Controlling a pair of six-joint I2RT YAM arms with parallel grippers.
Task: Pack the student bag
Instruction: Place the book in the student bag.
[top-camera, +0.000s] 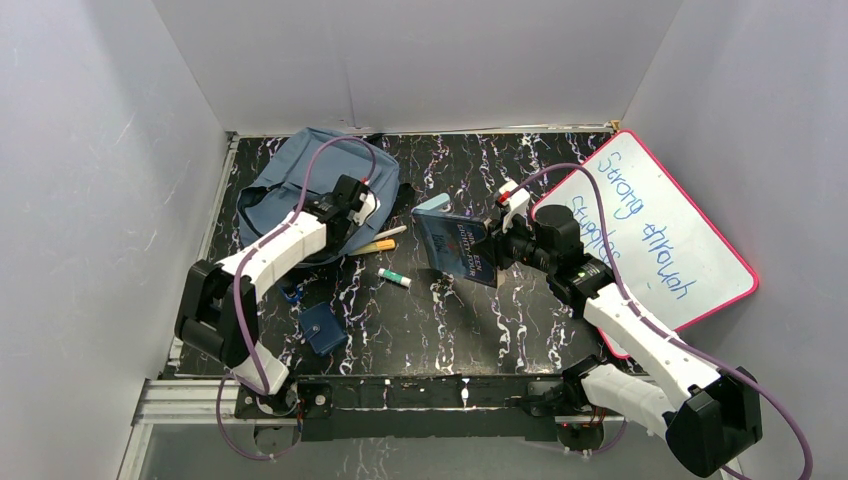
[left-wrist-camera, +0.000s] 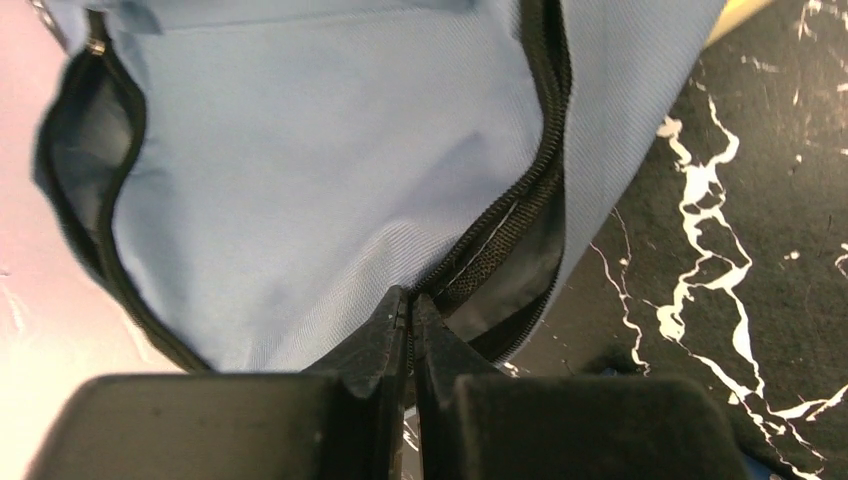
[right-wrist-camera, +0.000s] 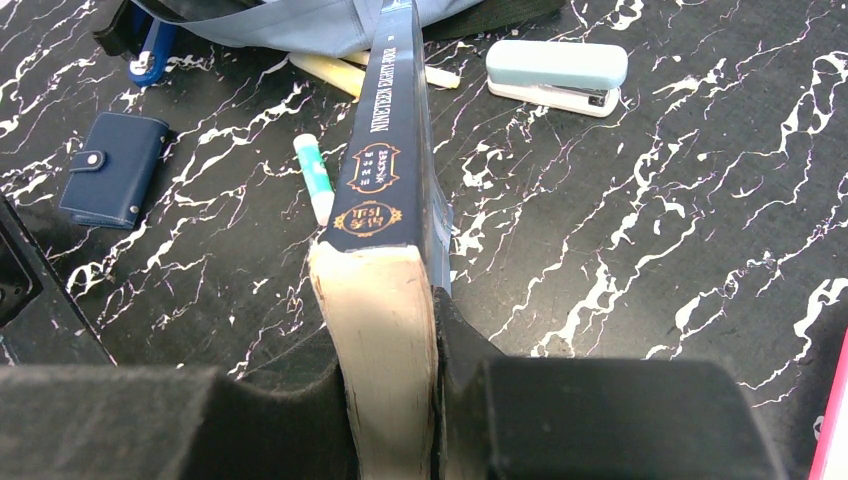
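Evidently the bag (top-camera: 300, 170) is limp: my closed left gripper (left-wrist-camera: 408, 305) sits at its stiffer zipper rim (left-wrist-camera: 520, 210); at four o'clock my right gripper (right-wrist-camera: 388, 330) clamps a book (right-wrist-camera: 385, 130)

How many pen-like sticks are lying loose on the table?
3: a yellow marker and a thin pale pen beside the slate-blue fabric backpack, and a green white-ended stick lying apart on the black marbled table. Others may be hidden under the backpack.

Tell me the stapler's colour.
The stapler is pale blue-green on top with a white base, best seen in the right wrist view.
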